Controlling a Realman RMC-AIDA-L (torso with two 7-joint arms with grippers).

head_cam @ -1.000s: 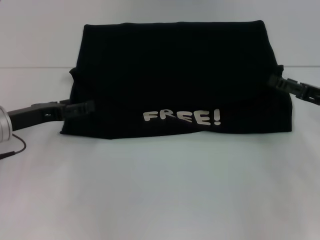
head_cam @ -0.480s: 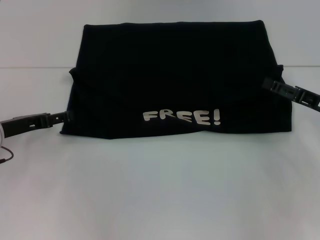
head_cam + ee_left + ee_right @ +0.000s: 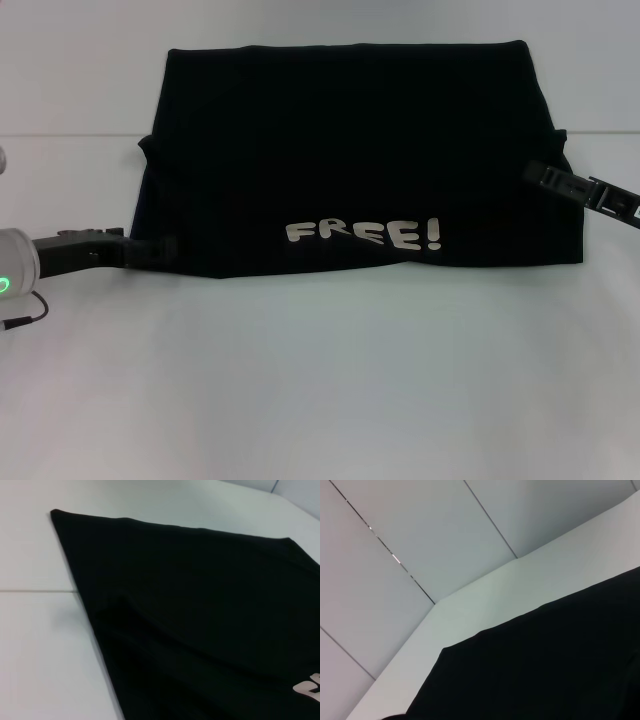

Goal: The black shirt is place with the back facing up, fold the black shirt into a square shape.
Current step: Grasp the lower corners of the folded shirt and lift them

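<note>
The black shirt (image 3: 350,150) lies flat on the white table as a wide folded rectangle, with its pale "FREE!" lettering (image 3: 363,235) facing up near the front edge. My left gripper (image 3: 165,246) reaches in low from the left and meets the shirt's front left corner. My right gripper (image 3: 535,174) comes in from the right and hovers above the shirt's right edge at mid height. The left wrist view shows the shirt (image 3: 200,605) close up, with a bit of the lettering (image 3: 307,687). In the right wrist view the shirt (image 3: 545,670) fills the lower part.
The white table (image 3: 320,380) stretches bare in front of the shirt. A thin cable (image 3: 25,315) hangs by the left arm. Grey wall panels (image 3: 420,530) rise behind the table's far edge.
The left gripper drew back off the shirt's left side, then came in again lower, at the front left corner. The right gripper stayed nearly in place over the right edge.
</note>
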